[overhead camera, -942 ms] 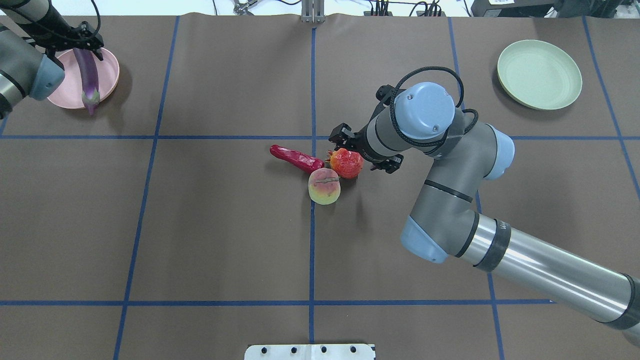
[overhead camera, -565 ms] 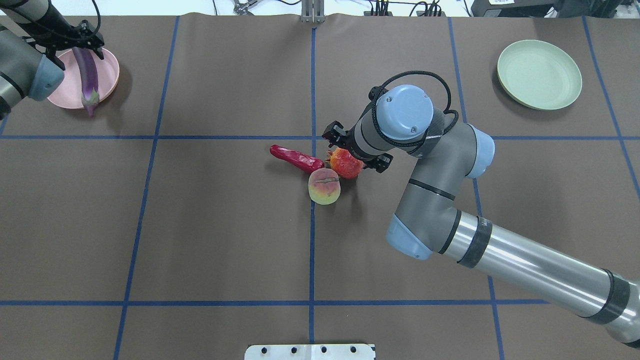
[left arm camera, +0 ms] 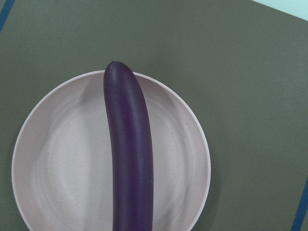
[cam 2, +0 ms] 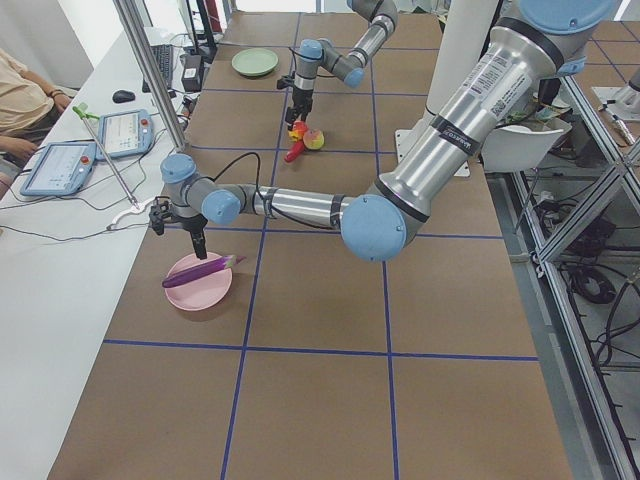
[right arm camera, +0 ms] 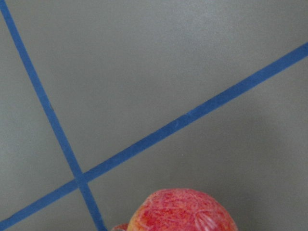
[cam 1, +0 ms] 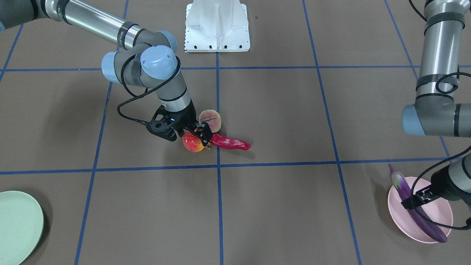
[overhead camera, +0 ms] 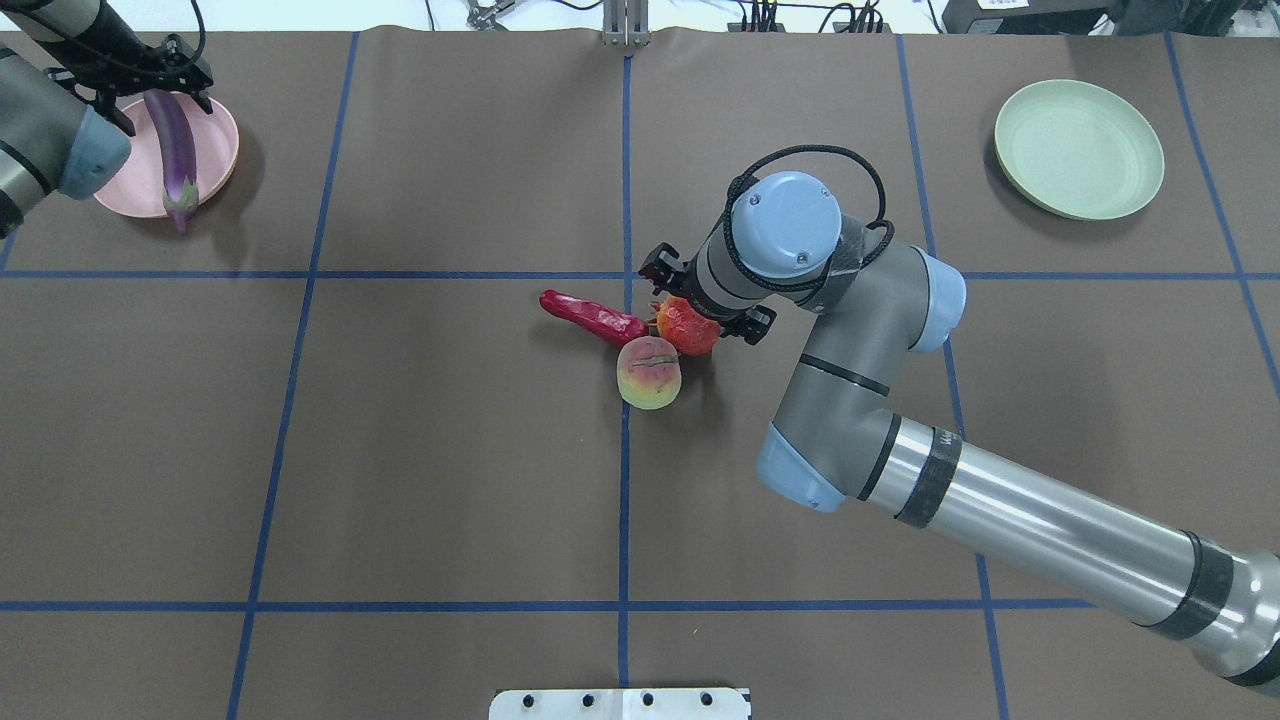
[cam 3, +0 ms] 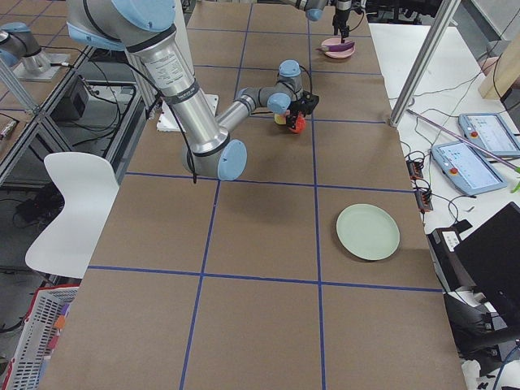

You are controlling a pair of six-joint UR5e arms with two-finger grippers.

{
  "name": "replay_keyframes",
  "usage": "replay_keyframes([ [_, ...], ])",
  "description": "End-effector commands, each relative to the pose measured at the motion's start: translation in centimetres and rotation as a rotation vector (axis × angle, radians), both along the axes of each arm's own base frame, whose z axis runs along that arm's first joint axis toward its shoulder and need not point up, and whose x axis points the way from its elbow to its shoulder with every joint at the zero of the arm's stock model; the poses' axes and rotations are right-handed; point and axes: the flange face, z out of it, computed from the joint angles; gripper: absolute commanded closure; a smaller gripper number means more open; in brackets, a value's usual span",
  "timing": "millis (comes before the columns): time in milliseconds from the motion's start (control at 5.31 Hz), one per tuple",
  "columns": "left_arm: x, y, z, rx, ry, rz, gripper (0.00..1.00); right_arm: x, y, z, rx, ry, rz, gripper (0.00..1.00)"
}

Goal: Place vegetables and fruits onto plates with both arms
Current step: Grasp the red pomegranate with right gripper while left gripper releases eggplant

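**Mia:** Fruit first. Where is the red-orange fruit (overhead camera: 685, 330)?

**Ben:** It sits on the tabletop (overhead camera: 450, 450), just beside the peach (overhead camera: 649, 373), on the side away from the robot. The right gripper (cam 1: 189, 136) is down over it. Its jaws are spread wide, one on each side, so the fruit is between them. I cannot tell if they touch its skin.

**Mia:** And the red chili pepper (overhead camera: 592, 317)?

**Ben:** It lies flat, also just beside the peach. Its one end pokes in close to the red-orange fruit and to one jaw.

**Mia:** Where is the eggplant (overhead camera: 175, 150)?

**Ben:** Well apart from the peach, off to the robot's left. It lies across the pink plate (overhead camera: 218, 140), and its pale green cap end sticks out over the rim.

**Mia:** Is the left gripper (cam 1: 415, 198) holding it?

**Ben:** That gripper hangs right over the eggplant with its jaws apart. The wrist view shows the eggplant lying in the plate.

**Mia:** And the green plate (overhead camera: 1079, 149)?

**Ben:** Well apart from the peach too, off to the robot's right.
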Motion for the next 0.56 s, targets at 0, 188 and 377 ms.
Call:
replay_keyframes([
  [0,0.4,0.2,-1.7,-0.01,0.018,-0.032,0.0,-0.1,0.0,0.2,-0.003,0.003,0.0,0.34],
  [188,1.0,0.6,-3.3,-0.024,0.068,-0.032,0.0,0.0,0.1,0.2,-0.016,-0.004,0.009,0.99],
  [377,4.0,2.0,-7.2,-0.055,0.126,-0.063,0.0,0.7,-0.6,-0.4,-0.001,-0.01,0.014,1.0],
])
